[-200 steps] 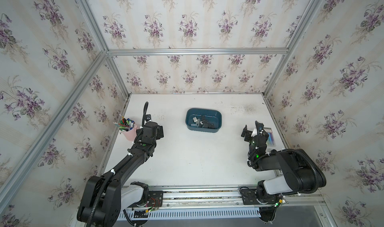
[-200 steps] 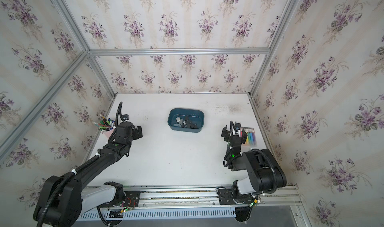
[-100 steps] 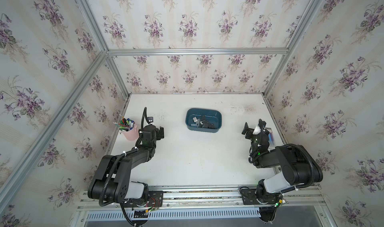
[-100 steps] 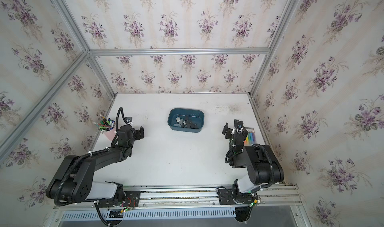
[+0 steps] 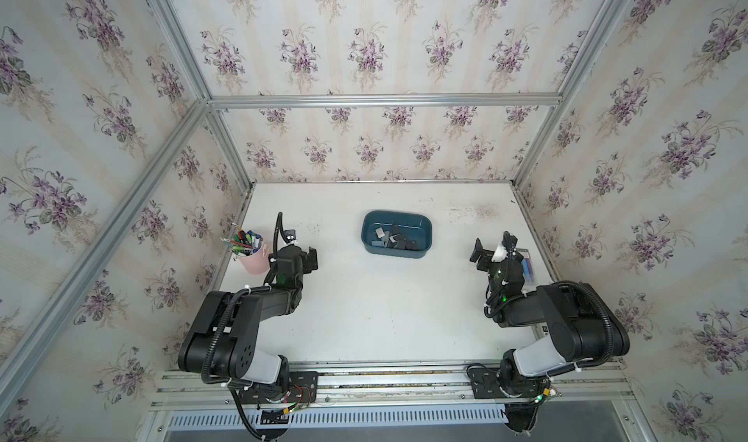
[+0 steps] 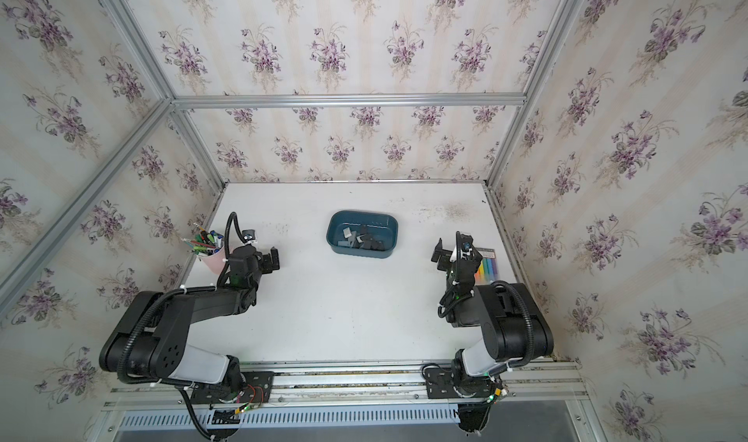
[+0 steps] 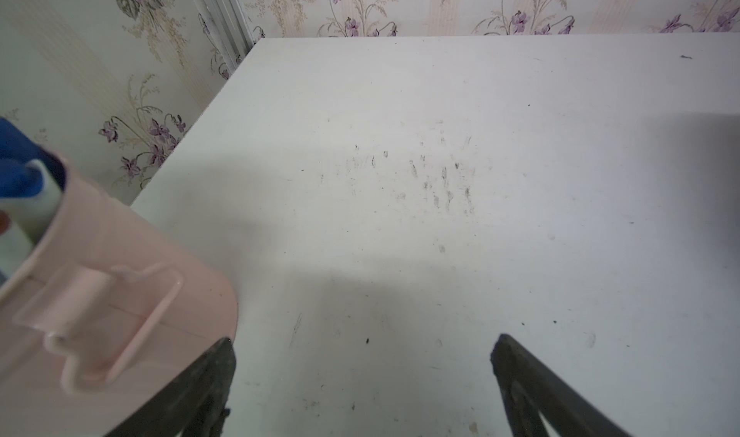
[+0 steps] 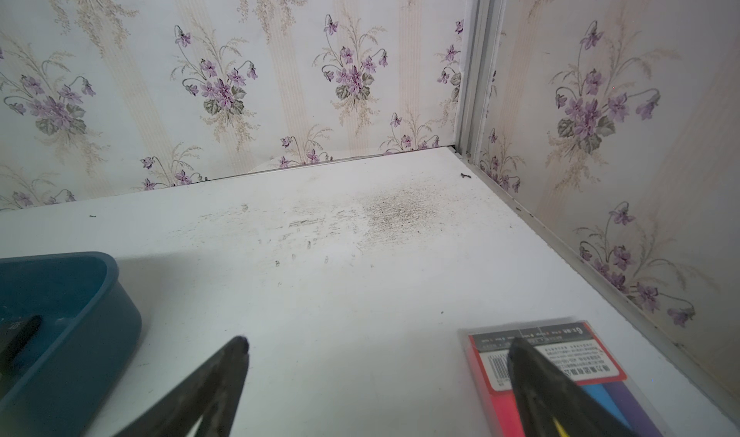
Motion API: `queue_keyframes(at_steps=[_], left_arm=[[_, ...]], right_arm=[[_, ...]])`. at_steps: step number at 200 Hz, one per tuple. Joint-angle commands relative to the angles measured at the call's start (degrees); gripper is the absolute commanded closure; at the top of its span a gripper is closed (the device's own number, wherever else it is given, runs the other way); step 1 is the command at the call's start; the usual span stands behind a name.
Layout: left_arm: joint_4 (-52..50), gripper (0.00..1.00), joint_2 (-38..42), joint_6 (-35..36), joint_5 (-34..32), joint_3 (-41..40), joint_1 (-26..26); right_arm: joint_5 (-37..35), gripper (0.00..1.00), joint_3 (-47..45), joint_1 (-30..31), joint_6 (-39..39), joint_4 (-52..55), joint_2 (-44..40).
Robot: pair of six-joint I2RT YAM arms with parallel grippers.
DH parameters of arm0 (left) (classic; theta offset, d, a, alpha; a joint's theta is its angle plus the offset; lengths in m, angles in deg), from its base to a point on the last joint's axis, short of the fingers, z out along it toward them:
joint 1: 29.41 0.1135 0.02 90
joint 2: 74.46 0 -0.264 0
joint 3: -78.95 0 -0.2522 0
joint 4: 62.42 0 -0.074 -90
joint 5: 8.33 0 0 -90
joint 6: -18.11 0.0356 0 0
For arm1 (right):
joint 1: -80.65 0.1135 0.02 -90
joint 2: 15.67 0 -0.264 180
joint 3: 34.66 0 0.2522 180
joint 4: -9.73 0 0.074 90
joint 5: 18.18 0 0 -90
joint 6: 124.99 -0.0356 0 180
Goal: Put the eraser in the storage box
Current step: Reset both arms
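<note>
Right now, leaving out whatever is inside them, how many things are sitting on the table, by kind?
storage box: 1
pen cup: 1
marker pack: 1
Total: 3

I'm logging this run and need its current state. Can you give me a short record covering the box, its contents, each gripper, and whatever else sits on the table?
storage box: teal tub, upright, centre-back of the table
box contents: several small grey and black blocks
left gripper: open, empty, next to the pink pen cup
right gripper: open, empty, near the marker pack
table surface: white, scuffed
</note>
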Motion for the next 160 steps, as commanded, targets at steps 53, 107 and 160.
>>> queue_keyframes(at_steps=[53, 107, 160], left_arm=[[1.63, 0.00, -0.52, 0.42, -0.17, 1.04, -0.48], [1.05, 0.00, -0.44, 0.65, -1.01, 1.32, -0.95], [1.07, 0.00, -0.44, 0.75, -1.07, 1.29, -1.08]], right_arm=[[-0.05, 0.00, 0.16, 0.01, 0.19, -1.10, -0.18], [-0.03, 0.00, 0.19, 0.01, 0.24, -1.08, -0.19], [-0.05, 0.00, 0.19, 0.01, 0.24, -0.99, -0.15]])
